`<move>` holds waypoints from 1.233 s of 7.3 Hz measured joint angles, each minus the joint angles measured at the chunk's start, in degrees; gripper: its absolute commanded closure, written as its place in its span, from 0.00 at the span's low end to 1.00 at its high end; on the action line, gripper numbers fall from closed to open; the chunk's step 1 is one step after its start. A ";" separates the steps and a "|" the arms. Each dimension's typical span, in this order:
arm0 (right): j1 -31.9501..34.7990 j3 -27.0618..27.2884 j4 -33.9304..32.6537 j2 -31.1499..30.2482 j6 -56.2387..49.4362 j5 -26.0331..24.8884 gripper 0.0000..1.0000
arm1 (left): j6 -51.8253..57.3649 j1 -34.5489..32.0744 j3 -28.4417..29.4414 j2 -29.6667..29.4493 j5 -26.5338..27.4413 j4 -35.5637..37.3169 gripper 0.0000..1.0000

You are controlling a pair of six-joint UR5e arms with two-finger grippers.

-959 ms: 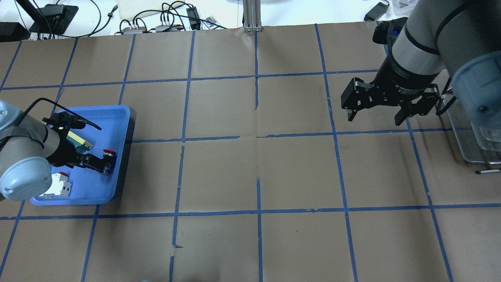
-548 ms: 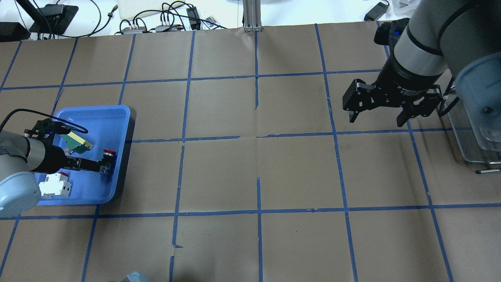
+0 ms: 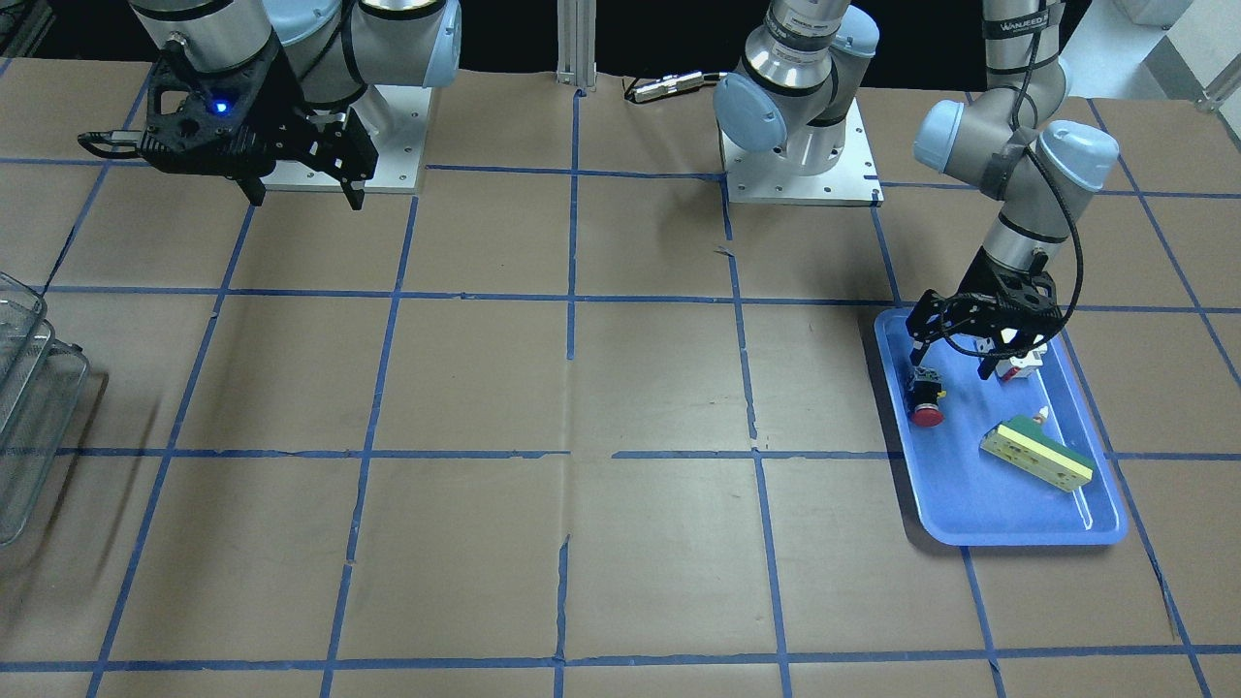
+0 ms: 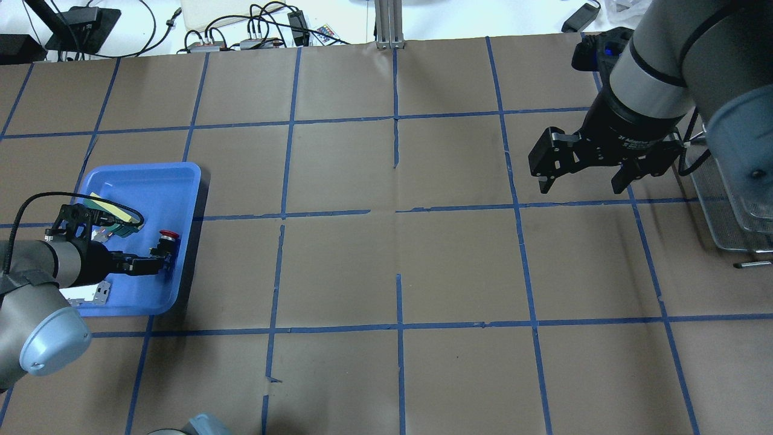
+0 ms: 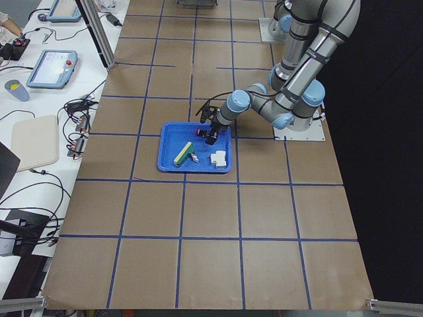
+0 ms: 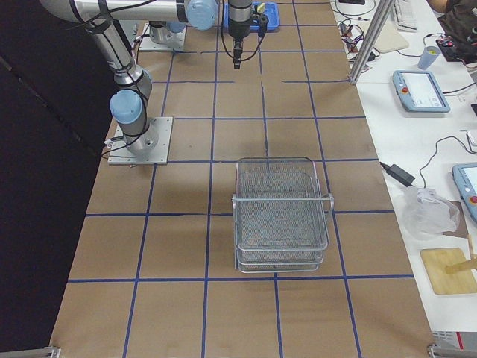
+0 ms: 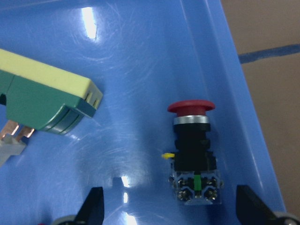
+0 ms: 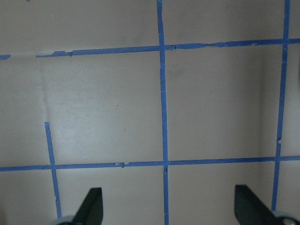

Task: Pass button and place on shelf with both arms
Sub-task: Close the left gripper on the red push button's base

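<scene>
Jaws on your left gripper [image 3: 953,366] stood spread, low over the blue tray [image 3: 970,494]. The button [image 7: 192,150] lay on its side at their tips, with a gap to either finger. Its red cap pointed away from the gripper, close to the tray wall facing the middle of the desk [image 3: 582,388]. Your right gripper [image 4: 581,181] hung over the desk near the shelf [image 6: 282,216], jaws spread and holding nothing. A green-and-cream block [image 3: 1035,454] lay near the button.
</scene>
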 measured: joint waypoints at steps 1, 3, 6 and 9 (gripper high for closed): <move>-0.01 0.10 -0.02 0.14 -0.91 0.04 0.00 | 0.19 0.02 -1.07 -0.13 -1.06 0.71 0.10; -0.01 0.16 -0.13 0.25 -1.48 0.03 0.00 | 1.32 0.05 -1.79 -0.72 -2.62 1.24 0.14; -0.01 0.17 -0.66 0.33 -1.57 0.00 0.00 | 3.06 0.91 -1.27 -2.29 -2.83 1.36 0.14; -0.01 0.17 -0.87 0.33 -1.55 0.04 0.00 | 4.84 2.69 -1.39 -3.37 -2.90 1.88 0.29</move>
